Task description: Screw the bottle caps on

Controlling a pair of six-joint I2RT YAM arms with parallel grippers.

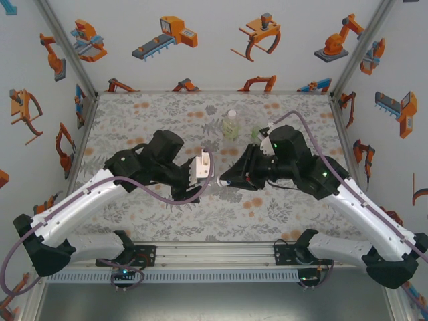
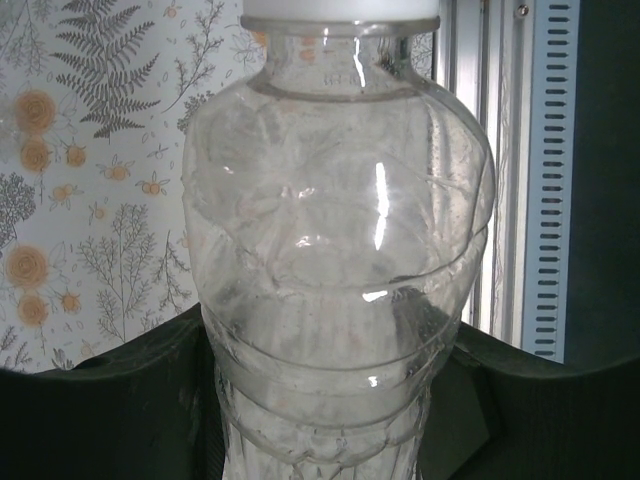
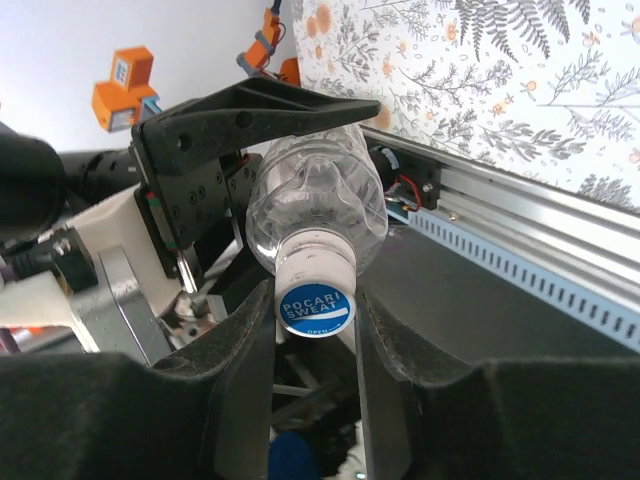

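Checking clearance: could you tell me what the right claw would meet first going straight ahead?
The blue-topped cap in its grip, then the clear bottle; beyond, probably the left claw.

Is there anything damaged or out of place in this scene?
The clear bottle in the left gripper has a creased, dented wall. It is held sideways in the air, with its white cap between the fingers of the right gripper. The other bottle stands upright behind.

Right pincer (image 3: 316, 312) clamped on blue-topped cap (image 3: 317, 308), clear bottle (image 3: 318, 195) behind
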